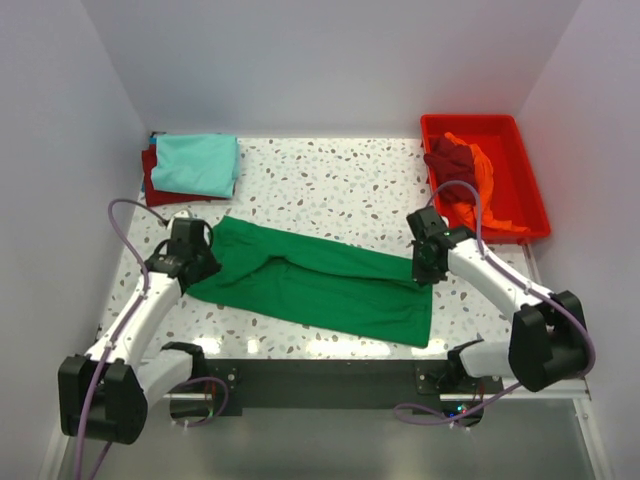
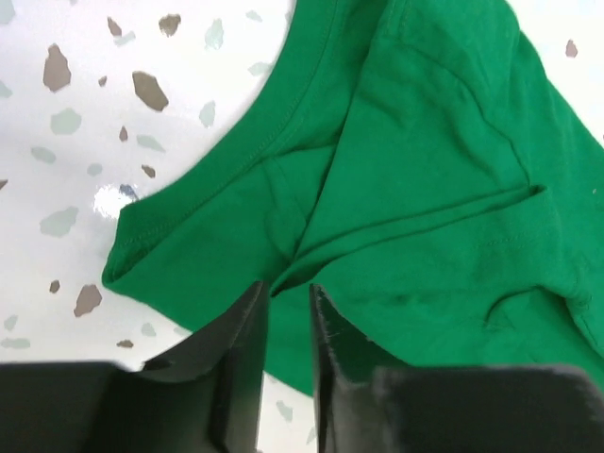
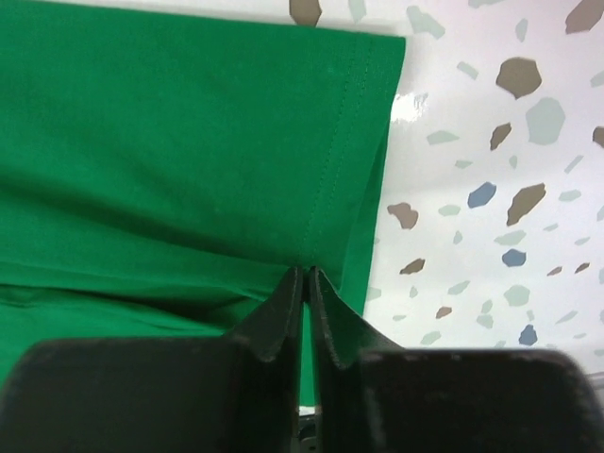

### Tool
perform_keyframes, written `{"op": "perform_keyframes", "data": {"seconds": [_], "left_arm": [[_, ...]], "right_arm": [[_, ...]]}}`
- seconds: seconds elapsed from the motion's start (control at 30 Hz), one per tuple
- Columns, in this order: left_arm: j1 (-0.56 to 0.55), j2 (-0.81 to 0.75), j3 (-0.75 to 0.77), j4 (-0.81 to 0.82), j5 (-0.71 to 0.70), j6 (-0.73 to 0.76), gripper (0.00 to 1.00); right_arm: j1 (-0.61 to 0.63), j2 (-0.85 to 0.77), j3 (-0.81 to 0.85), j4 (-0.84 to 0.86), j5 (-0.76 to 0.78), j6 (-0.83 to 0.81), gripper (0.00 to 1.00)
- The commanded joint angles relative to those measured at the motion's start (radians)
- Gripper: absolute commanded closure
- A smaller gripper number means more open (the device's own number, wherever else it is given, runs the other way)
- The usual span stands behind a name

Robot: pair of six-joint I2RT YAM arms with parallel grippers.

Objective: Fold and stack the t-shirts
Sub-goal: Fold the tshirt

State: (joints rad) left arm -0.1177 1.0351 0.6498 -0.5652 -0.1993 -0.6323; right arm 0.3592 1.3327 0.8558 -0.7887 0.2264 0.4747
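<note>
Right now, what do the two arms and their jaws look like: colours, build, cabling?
Both the left arm and the right arm have white links between bulky black joint housings. A pale purple cable loops loosely along each one. The jaws are matte black, flat-sided and taper toward the tips. No markings can be made out.

The light is bright and even, coming from above. My desk (image 1: pixel 330 190) shows white glare at 6 o'clock in the top view. Shadows are soft. The green t-shirt (image 3: pixel 170 142) looks sharp, but my left end effector (image 2: pixel 286 300) is dark and a little blurred.
</note>
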Motion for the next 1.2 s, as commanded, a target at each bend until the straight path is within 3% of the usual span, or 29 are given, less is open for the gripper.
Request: {"op": "perform_keyframes", "data": {"seconds": [0.0, 0.03, 0.1, 0.27, 0.37, 0.47, 0.67, 0.93, 1.17], "left_arm": [[0.006, -0.053, 0.024, -0.076, 0.020, -0.047, 0.67], [0.006, -0.064, 0.042, -0.093, 0.015, -0.050, 0.58], [0.006, -0.096, 0.059, -0.127, 0.006, -0.047, 0.50], [-0.005, -0.081, 0.056, -0.043, 0.032, -0.003, 0.47], [-0.042, -0.009, 0.059, 0.028, 0.067, 0.009, 0.48], [-0.103, 0.075, 0.066, 0.201, 0.147, 0.019, 0.49], [-0.154, 0.243, 0.140, 0.333, 0.221, 0.020, 0.49], [-0.184, 0.416, 0.215, 0.380, 0.203, 0.032, 0.49], [-0.220, 0.477, 0.235, 0.367, 0.172, 0.037, 0.50]], "right_arm": [[0.043, -0.056, -0.009, -0.073, 0.042, 0.038, 0.89], [0.053, -0.075, -0.003, -0.084, 0.042, 0.053, 0.80], [0.082, -0.093, 0.011, -0.119, 0.047, 0.070, 0.70], [0.096, -0.138, 0.046, -0.133, 0.047, 0.076, 0.56], [0.096, -0.113, 0.080, -0.072, 0.002, 0.047, 0.55], [0.095, -0.043, 0.103, 0.003, -0.061, 0.048, 0.54], [0.095, 0.089, 0.089, 0.181, -0.166, 0.093, 0.55], [0.096, 0.186, 0.054, 0.230, -0.216, 0.097, 0.56], [0.095, 0.197, 0.029, 0.240, -0.220, 0.099, 0.56]]}}
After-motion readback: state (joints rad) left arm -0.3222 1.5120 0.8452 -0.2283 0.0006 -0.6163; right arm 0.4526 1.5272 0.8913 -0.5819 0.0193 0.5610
